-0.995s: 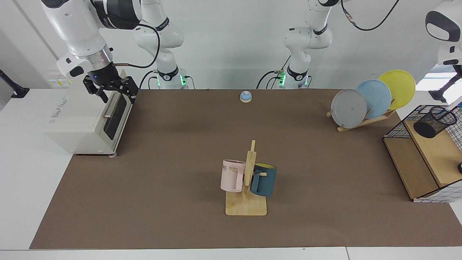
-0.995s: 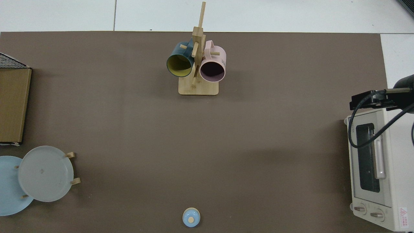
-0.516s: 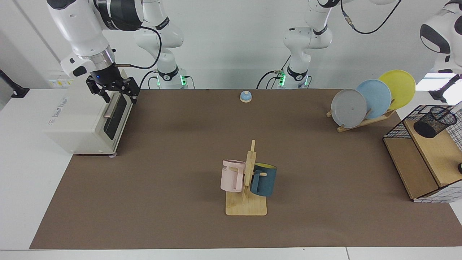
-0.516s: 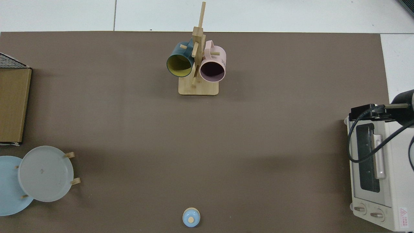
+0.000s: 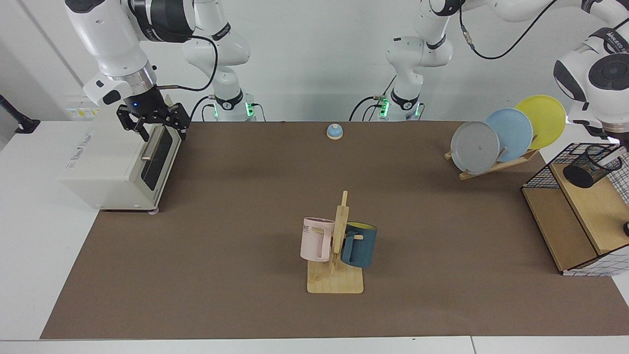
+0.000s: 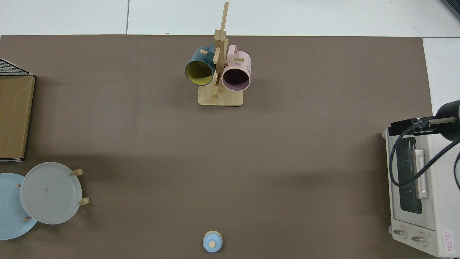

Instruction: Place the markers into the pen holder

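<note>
My right hand (image 5: pixel 153 120) hangs just above the top front edge of the white toaster oven (image 5: pixel 118 164) at the far end of the surface, its fingers apart and holding nothing; this arm waits. My left arm reaches over the wire-grid shelf unit (image 5: pixel 572 196) at the other end, its wrist above the pen holder (image 5: pixel 592 165), but my left hand itself runs off the picture's edge, so I cannot see it.

The pen holder, a small black mesh cup, stands on the wooden shelf inside the wire frame. I cannot make out the marker anywhere in either view; it may be at my left hand, out of sight.

I judge the step in hand to be bringing the marker over the cup. To do it well, I should hold the marker upright, centre it over the cup's open mouth clear of the wire frame, lower it inside, and only then let go.
</note>
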Tool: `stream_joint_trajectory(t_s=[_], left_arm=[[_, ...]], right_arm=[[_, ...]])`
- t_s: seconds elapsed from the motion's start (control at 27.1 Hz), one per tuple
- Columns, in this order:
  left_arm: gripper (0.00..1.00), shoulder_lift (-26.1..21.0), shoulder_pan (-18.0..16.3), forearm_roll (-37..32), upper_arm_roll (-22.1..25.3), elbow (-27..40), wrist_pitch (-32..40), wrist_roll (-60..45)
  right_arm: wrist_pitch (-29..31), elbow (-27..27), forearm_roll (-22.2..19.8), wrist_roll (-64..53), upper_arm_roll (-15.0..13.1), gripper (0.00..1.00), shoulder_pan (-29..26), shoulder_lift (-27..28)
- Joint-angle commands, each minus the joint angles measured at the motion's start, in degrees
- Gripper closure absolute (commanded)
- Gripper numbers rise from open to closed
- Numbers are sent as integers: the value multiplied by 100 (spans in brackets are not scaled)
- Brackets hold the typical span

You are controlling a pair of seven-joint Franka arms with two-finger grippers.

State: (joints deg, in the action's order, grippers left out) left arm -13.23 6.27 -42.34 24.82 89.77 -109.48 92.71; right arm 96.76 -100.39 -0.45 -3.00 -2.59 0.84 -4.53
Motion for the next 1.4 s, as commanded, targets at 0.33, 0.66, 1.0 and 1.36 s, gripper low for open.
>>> stream_joint_trajectory(t_s=[0.33, 0.66, 1.0, 1.36], left_arm=[[0, -31, 102, -116, 23, 6, -56, -218], [0, -31, 296, 865, -399, -38, 93, -1070], [0, 75, 340, 3618, -425, 216, 777, -2431], [0, 127, 445, 4057, -1189, 208, 1270, -4936]], right_arm=[[141, -165, -8, -227, 66, 0, -84, -136], [141, -165, 10, -236, 66, 0, -49, -128], [141, -165, 10, -236, 66, 0, -40, -136], [141, -165, 10, -236, 66, 0, -40, -136]])
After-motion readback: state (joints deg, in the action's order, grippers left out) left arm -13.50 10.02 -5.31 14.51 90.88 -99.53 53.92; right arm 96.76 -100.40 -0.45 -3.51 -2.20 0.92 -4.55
